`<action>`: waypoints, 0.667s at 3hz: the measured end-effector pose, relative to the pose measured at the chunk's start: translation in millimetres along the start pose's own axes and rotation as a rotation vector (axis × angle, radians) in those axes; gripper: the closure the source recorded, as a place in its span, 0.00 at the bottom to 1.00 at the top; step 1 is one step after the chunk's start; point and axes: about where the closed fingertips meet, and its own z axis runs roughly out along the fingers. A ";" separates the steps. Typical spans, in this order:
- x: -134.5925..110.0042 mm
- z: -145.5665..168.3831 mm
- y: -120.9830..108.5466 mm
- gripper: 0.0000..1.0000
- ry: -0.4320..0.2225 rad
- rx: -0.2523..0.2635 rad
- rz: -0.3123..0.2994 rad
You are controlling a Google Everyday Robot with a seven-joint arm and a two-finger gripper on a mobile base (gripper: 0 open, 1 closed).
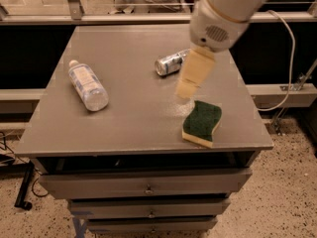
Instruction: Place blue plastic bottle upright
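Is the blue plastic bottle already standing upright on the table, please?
No, the blue plastic bottle lies on its side, apart from the gripper, which hovers between can and sponge.

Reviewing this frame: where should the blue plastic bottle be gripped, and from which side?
Probably from above, across the middle of the blue plastic bottle: it lies flat, cap pointing away, both long sides free. The end effector hovers to its right, between can and sponge.
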 end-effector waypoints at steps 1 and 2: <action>-54.5 40.9 -15.5 0.00 -0.026 -0.071 0.098; -107.4 74.1 -20.1 0.00 -0.056 -0.162 0.221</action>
